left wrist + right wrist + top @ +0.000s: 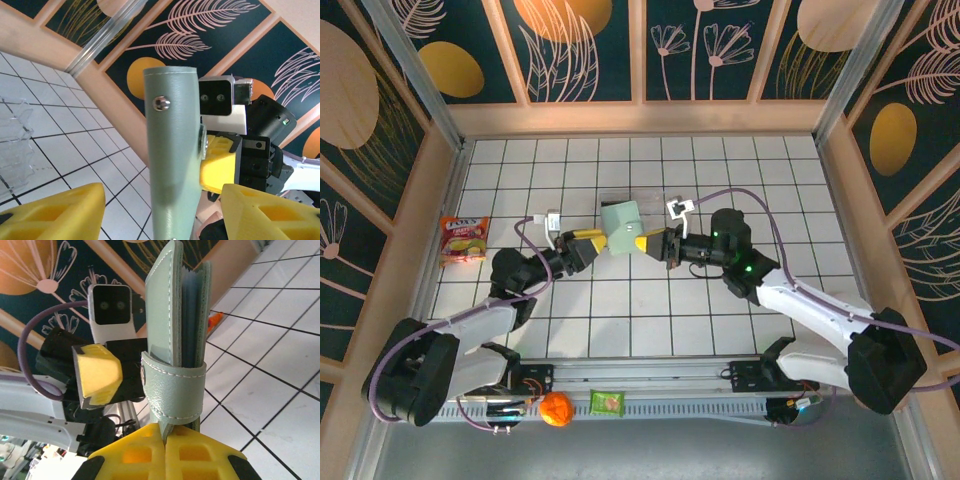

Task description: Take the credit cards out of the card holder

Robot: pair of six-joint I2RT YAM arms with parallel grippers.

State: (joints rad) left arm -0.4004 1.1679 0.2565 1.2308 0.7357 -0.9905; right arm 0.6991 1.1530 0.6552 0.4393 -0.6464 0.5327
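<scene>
Right wrist: card holder point(172, 340) upright, pinched by right end effector point(164, 434).

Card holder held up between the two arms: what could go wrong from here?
1. The right end effector pinches the card holder just at its bottom edge, near the strap; a tug could pull it free and drop it on the table.
2. The strap looks wrapped across the holder, so the pockets may not open.
3. The left end effector stands open around the holder; closing off-centre could twist it.
</scene>
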